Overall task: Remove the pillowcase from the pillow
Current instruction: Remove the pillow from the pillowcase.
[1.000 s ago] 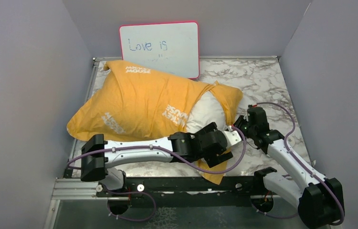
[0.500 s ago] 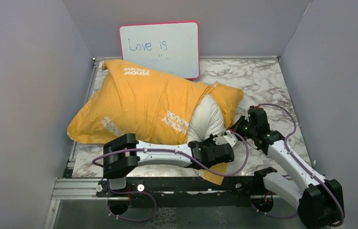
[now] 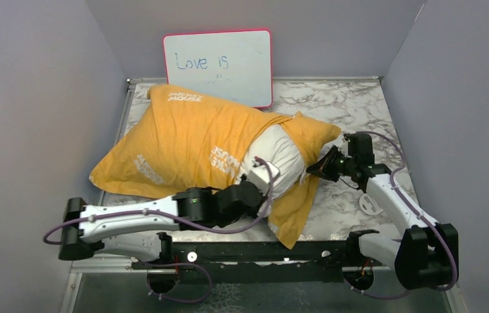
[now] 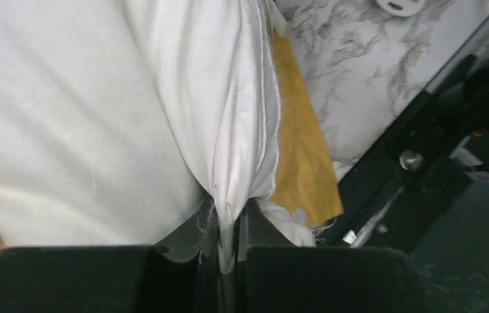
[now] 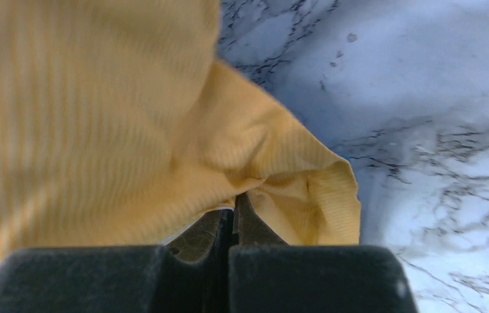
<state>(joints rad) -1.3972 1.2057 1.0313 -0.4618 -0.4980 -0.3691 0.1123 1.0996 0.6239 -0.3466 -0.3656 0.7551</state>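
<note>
Left gripper [image 4: 229, 218] is clamped tight on a pinched-up fold of the white pillow [image 3: 280, 156] – from its wrist cam you can see the fabric bunched right between the two fingers, with a frayed bit of yellow-orange cloth hanging just beside it. Right gripper [image 5: 232, 218] is squeezed shut too, on a folded corner of the pillowcase [image 3: 183, 140] at its open end, with the marble table [image 3: 346, 104] showing behind it. Stepping back, the two arms reach in from either side toward that same end: the left one comes across low from the left, the right one bends in from the right. The pillow is mostly inside the case, only its white end bulging out of the opening between the grippers. The case lies yellow-orange side up with white "Mickey Mouse" lettering, stretching from the near right to the far left of the table, and a flap of it trails down toward the front edge. A small white disc [image 3: 369, 203] sits on the table by the right arm, and a pink-framed whiteboard [image 3: 219, 65] reading "Love is" leans against the back wall – the case's far corner lies just in front of it.
</note>
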